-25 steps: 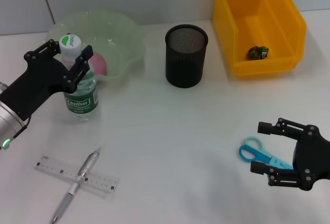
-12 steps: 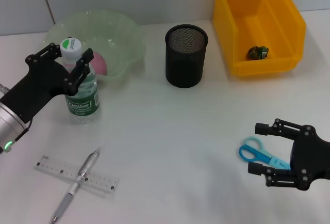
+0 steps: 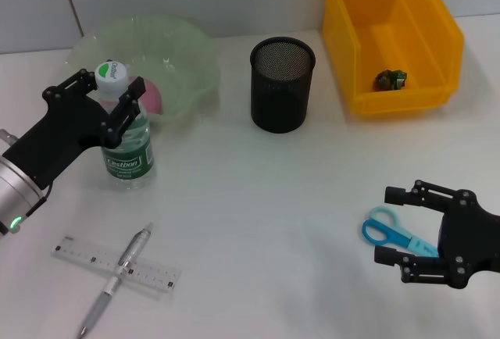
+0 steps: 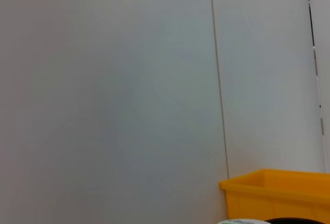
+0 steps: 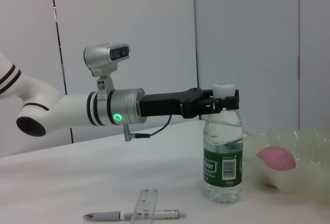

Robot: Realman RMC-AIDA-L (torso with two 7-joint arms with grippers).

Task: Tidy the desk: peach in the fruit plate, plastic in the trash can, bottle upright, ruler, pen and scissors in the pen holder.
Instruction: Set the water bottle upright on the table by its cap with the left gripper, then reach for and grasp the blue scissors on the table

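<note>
The left end effector [image 3: 109, 101] has its fingers spread around the neck of the bottle [image 3: 125, 140], which stands upright on the counter [image 3: 258, 214] beside the fruit plate [image 3: 183, 58]; it looks ready to back away. The right end effector [image 3: 398, 226] hovers spread over the scissors [image 3: 391, 232].

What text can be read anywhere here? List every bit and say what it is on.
"Cestbon": green label on the bottle, white letters, seen in the head view.
Bottle cap: "Cestbon" in small dark letters, beside a green mark.
Back of the label: barcode and fine print, unreadable.
Ruler: scale marks, numbers too small to read.
Scissors: small dark print on the light blue cover, too small to read.
Pen, yellow bin, mesh cup: no text visible.
</note>
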